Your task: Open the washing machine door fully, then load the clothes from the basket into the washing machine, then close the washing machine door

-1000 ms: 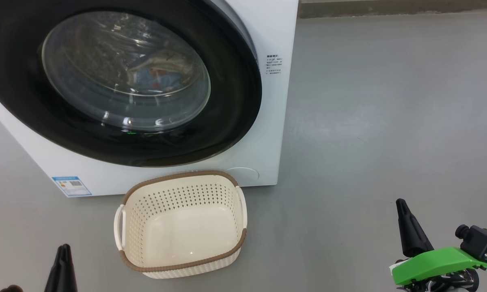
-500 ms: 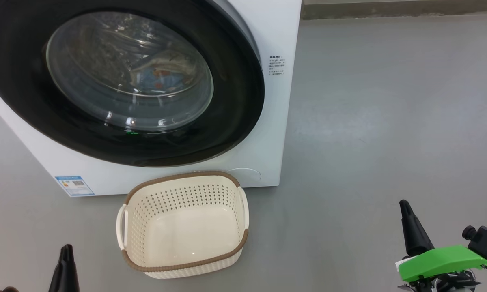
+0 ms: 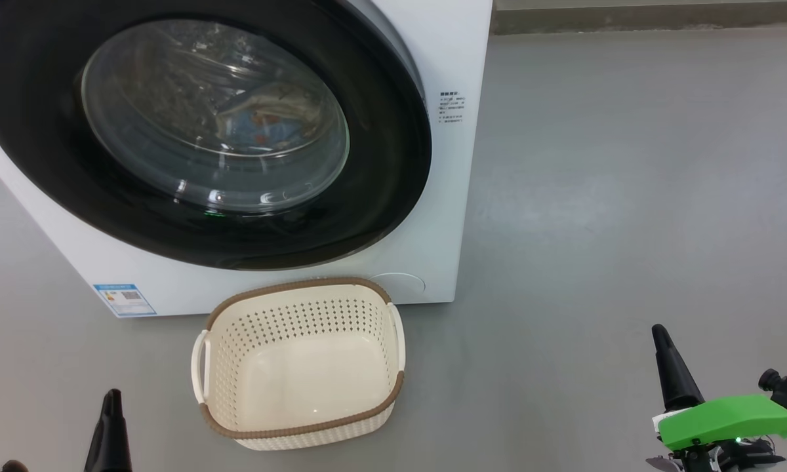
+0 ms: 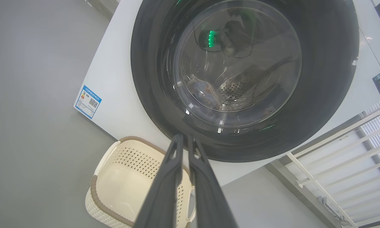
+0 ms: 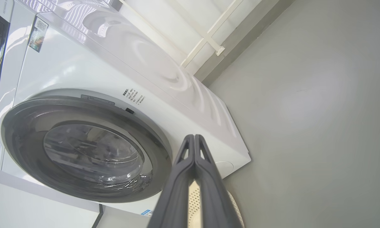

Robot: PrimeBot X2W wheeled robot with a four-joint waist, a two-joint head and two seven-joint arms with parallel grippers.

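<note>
The door (image 3: 393, 164) is shut on the clothes (image 3: 262, 118) inside the washer (image 3: 459, 196); the basket (image 3: 302, 314) stands empty at the washer's front. The left gripper (image 4: 184, 137) and right gripper (image 5: 193, 136) are held clenched, empty, clear: the task is judged complete.

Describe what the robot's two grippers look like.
The left gripper and right gripper each have two long, slim, dark grey fingers tapering to points. The head view shows a bright green cover and small black camera at the right one's base.
</note>
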